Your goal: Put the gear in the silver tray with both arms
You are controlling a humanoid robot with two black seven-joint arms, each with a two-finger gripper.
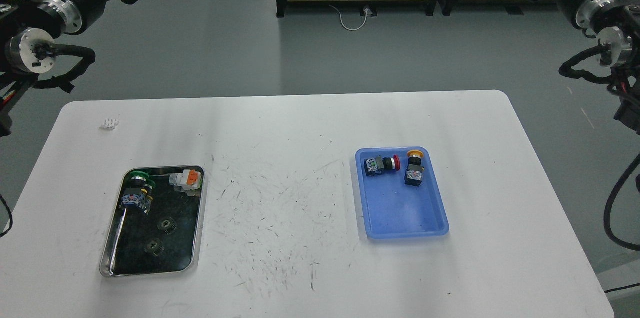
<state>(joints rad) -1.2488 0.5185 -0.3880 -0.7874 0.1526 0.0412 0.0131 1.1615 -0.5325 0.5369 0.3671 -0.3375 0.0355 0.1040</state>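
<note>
the silver tray (197, 218) has a dark, scratched bottom; the blue tray (400, 218) is plain blue. the white table (300, 123) carries black scuff marks, and both arms are black with silver rings.

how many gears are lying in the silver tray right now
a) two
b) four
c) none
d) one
a) Two small dark gears lie on the dark bottom of the silver tray, nearer its front end, apart from the push-button switches at its far end; both grippers are raised off the table at the upper corners of the view.
</note>
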